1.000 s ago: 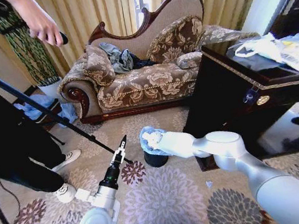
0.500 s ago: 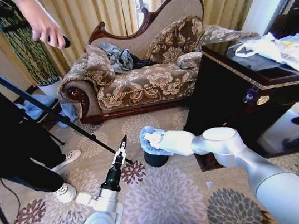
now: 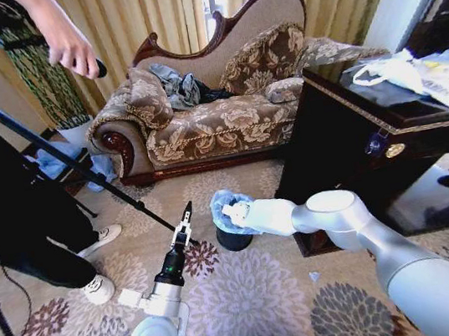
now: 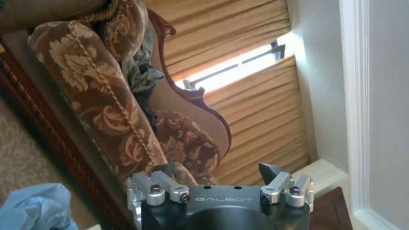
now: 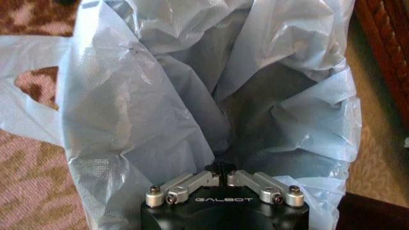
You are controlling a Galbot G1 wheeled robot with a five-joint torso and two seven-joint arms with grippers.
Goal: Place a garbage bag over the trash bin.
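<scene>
The small black trash bin (image 3: 234,241) stands on the patterned carpet in front of the sofa. The pale blue garbage bag (image 3: 223,204) is bunched over its top, and its crinkled mouth (image 5: 191,96) gapes wide in the right wrist view, with dark showing through the plastic. My right gripper (image 3: 229,212) reaches into that mouth; its fingers meet at a fold of the bag (image 5: 221,166) and are shut on it. My left gripper (image 3: 184,216) hovers to the left of the bin, pointing up and away, open and holding nothing (image 4: 217,168). A corner of the bag (image 4: 32,211) shows in the left wrist view.
A floral sofa (image 3: 209,119) with clothes on it stands behind the bin. A dark wooden cabinet (image 3: 349,149) with white plastic bags (image 3: 413,72) stands close on the right. A tripod leg (image 3: 81,172) and a person's feet (image 3: 99,288) are on the left.
My right gripper has shifted slightly right and down with the bag still in it. The left arm has edged a little to the right. The person's hand at the upper left has dropped lower.
</scene>
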